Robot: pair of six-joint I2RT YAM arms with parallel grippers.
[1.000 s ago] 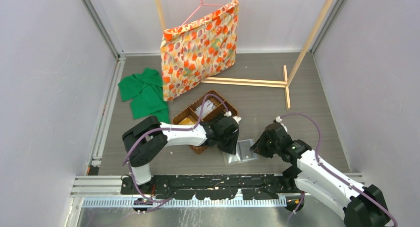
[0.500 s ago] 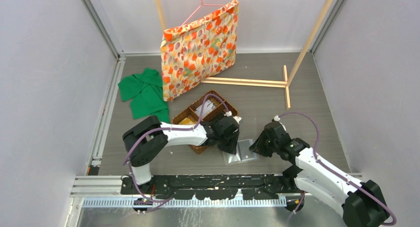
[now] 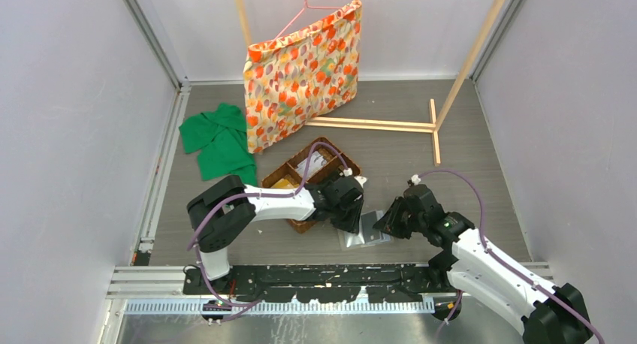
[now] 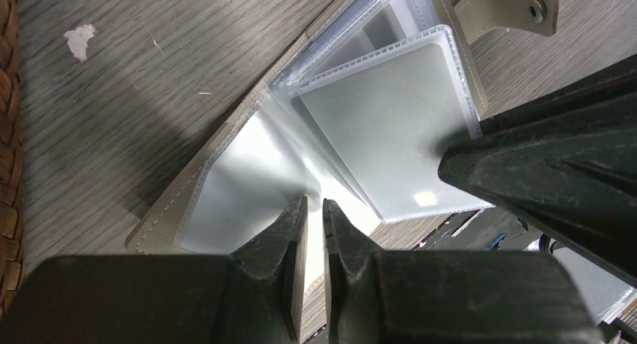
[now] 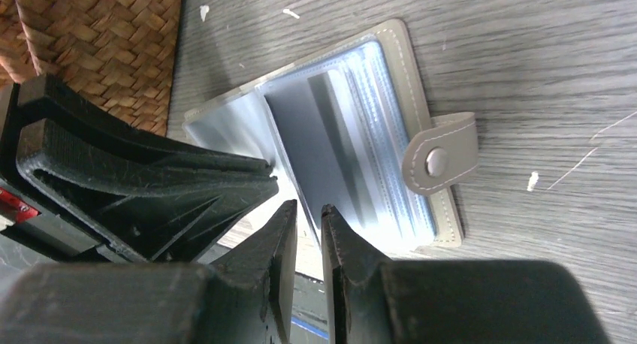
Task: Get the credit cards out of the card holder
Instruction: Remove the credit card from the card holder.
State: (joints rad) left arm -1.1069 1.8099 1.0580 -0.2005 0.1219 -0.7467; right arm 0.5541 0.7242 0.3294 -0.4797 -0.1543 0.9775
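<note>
the card holder (image 3: 366, 231) lies open on the table (image 3: 466, 179) at the near edge, between the two arms and just beside the brown wicker basket (image 3: 315, 144). its fan of clear sleeves faces up, and its snap tab (image 5: 439, 160) sticks out flat from the outer edge of the right panel. the credit cards are inside the holder: a pale grey card (image 4: 390, 134) shows through the top sleeve, and the stacked edges of other sleeves show beyond it. the left tool (image 3: 351, 222) comes in from the basket side. in the left wrist view its fingers (image 4: 297, 216) are drawn almost together, with only a thin slit between them, and their tips are down at the fold where the sleeves meet the left panel. it looks rested on the left panel, though the clear plastic makes that hard to confirm. the right tool (image 3: 381, 225) reaches in from the other side, its tip just beside the left one over the near edge of the sleeves. its jaws stand narrow, and i cannot tell whether anything is caught between them.
</note>
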